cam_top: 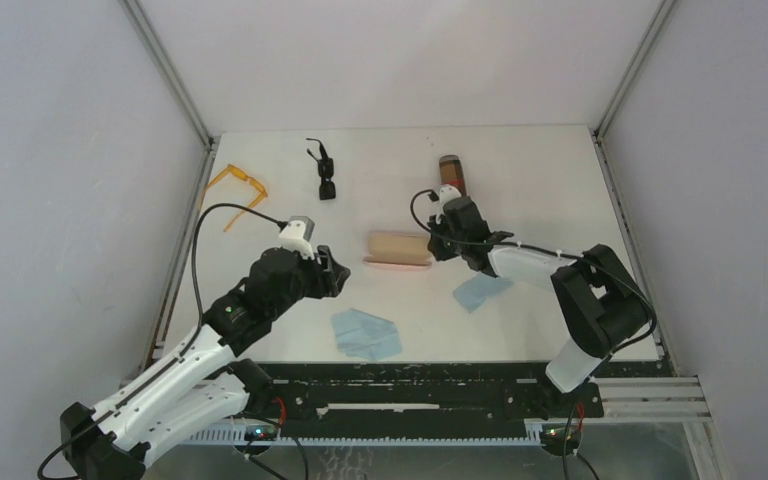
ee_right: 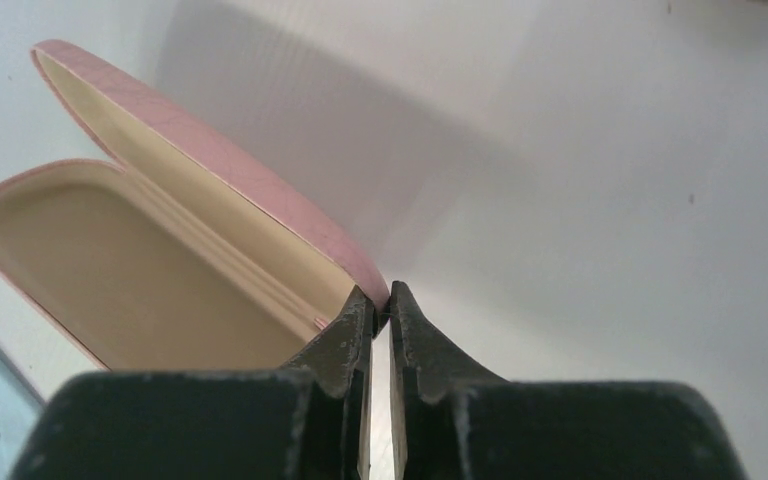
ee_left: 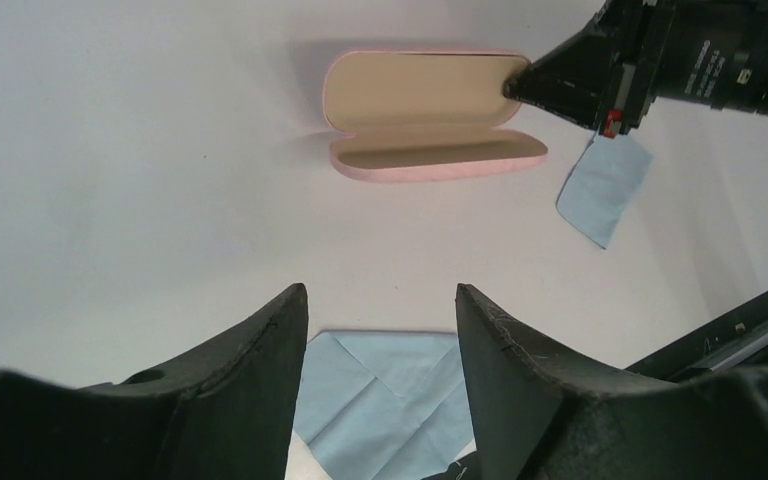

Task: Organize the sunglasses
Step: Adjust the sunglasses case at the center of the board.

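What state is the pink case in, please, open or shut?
Open: the pink case has its lid raised, beige lining bare, edge pinched by the right end effector.

White tabletop: thin translucent orange sunglasses, far left edge; small black dark-lensed sunglasses, beside them; brown oblong case, far centre; pink oblong case, open, centre; light-blue cloth, near centre; second light-blue cloth, right of it.
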You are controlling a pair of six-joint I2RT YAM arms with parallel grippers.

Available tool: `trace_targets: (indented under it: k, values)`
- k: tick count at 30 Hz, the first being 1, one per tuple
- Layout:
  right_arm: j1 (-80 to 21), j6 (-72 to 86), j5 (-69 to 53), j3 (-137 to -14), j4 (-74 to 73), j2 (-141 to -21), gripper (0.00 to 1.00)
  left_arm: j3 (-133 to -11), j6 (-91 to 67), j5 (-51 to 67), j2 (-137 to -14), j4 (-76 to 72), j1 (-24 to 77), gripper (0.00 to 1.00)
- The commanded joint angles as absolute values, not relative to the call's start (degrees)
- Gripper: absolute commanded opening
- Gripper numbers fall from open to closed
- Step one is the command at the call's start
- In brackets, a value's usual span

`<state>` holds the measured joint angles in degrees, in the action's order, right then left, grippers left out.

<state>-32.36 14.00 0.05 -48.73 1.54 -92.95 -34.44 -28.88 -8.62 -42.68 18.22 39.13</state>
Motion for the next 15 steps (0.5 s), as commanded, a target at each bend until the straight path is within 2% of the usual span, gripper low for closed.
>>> trace_targets:
  k: [1, 10, 15]
  values:
    - [-29.5, 6.8, -8.7, -53.9, 5.3, -95.6, 0.00, -35.6, -27.8, -7.7, -41.8, 17.8, 38.2, 0.60]
    - [-27.2, 4.4, -10.1, -57.4, 3.5, -100.3, 0.05, -35.3, -28.2, -8.2, -42.5, 17.4, 37.5, 0.60]
    - [-27.0, 4.6, -9.9, -57.6, 2.9, -100.4, 0.21, -34.5, -28.8, -8.1, -42.6, 17.0, 36.9, 0.59]
